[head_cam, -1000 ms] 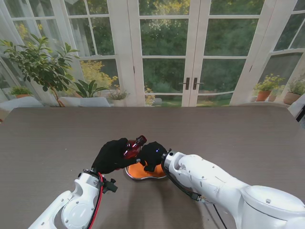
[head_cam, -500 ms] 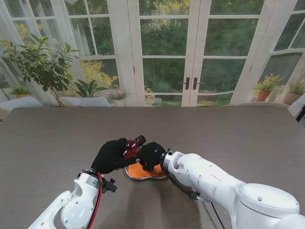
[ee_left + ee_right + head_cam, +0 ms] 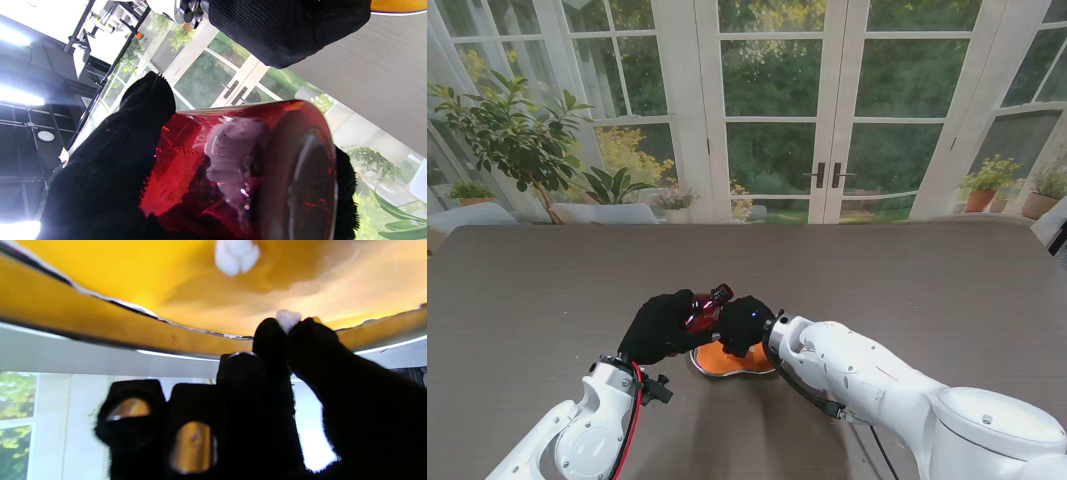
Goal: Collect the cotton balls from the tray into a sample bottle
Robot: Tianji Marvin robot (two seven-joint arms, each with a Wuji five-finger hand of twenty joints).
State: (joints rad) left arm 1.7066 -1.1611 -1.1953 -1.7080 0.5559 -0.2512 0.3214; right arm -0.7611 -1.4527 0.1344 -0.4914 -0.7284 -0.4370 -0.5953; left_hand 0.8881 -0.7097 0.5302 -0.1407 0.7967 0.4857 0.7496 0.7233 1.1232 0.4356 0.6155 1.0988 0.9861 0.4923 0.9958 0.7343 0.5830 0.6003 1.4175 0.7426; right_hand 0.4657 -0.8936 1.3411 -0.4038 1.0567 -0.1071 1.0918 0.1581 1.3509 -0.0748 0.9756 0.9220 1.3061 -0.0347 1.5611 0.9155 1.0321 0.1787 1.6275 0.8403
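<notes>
The left hand (image 3: 662,326) grips a tilted red sample bottle (image 3: 706,305) over the orange tray (image 3: 727,362) near the table's (image 3: 907,280) near edge; the right hand (image 3: 745,324) pinches a cotton ball (image 3: 287,319) between two fingertips; another cotton ball (image 3: 236,253) lies in the tray.

Sample bottle (image 3: 253,173): glossy translucent red. Tray (image 3: 110,276): smooth orange, glossy rim. Cotton ball (image 3: 237,255): fluffy white. Hands: black knit cloth. Worktop (image 3: 907,270): matt wood-grain.
</notes>
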